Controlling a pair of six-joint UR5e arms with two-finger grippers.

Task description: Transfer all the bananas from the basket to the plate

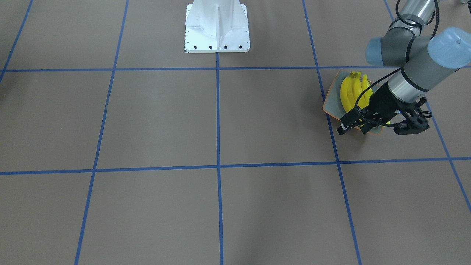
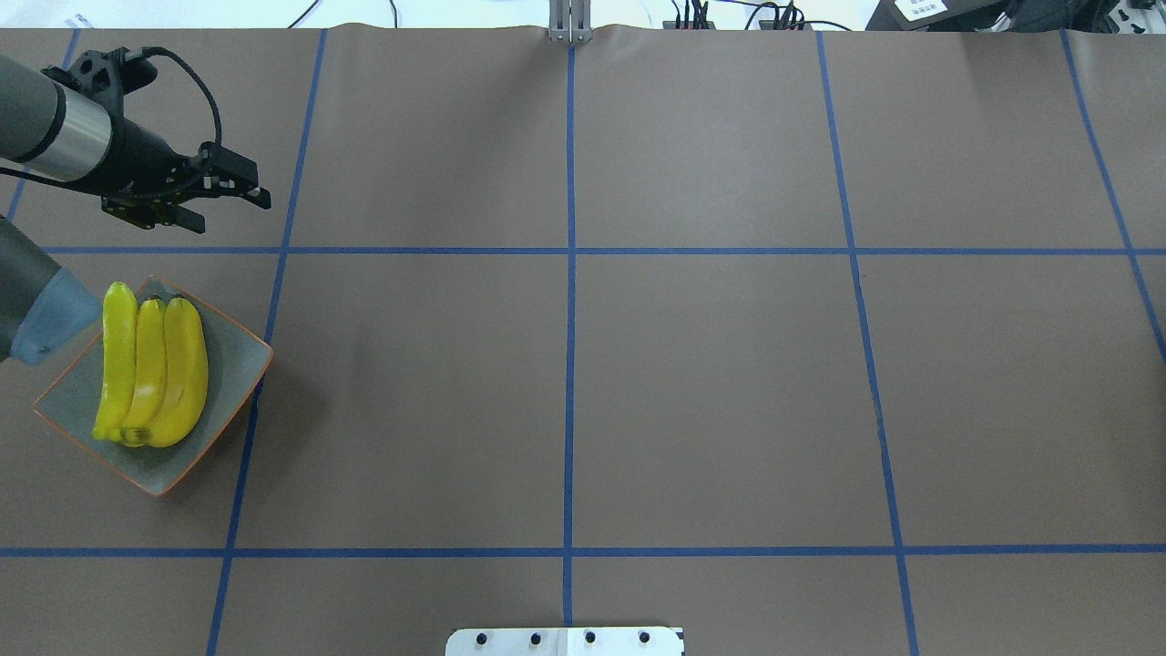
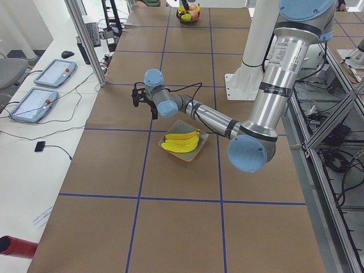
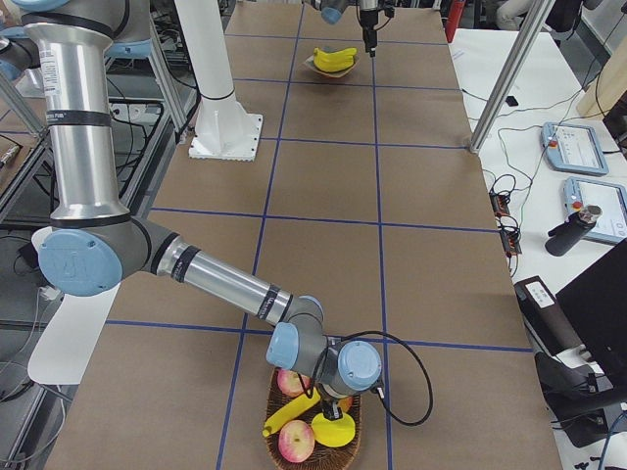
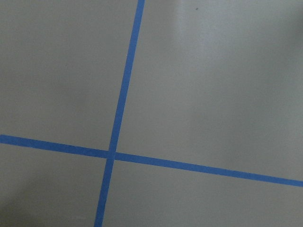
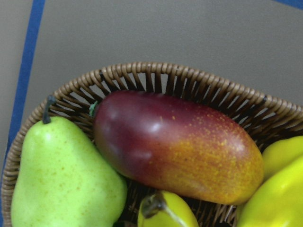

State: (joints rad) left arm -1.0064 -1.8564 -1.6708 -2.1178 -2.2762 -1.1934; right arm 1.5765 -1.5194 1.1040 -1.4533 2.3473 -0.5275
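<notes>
Three yellow bananas (image 2: 150, 369) lie side by side on the square grey-green plate (image 2: 228, 364) with the orange rim, at the table's left end. My left gripper (image 2: 234, 211) hovers open and empty over bare table just beyond the plate. At the far right end, the wicker basket (image 4: 270, 441) holds another banana (image 4: 292, 411) that sticks up at a slant. My right gripper (image 4: 335, 397) reaches down into the basket right beside that banana; I cannot tell whether it is open or shut. The right wrist view shows a banana tip (image 6: 163, 210) at its bottom edge.
The basket (image 6: 156, 75) also holds a green pear (image 6: 61, 179), a red-and-yellow mango (image 6: 175, 146) and reddish apples (image 4: 296, 441). The white robot base (image 1: 217, 27) stands at the table's middle rear. Blue tape lines (image 2: 569, 273) grid the brown table.
</notes>
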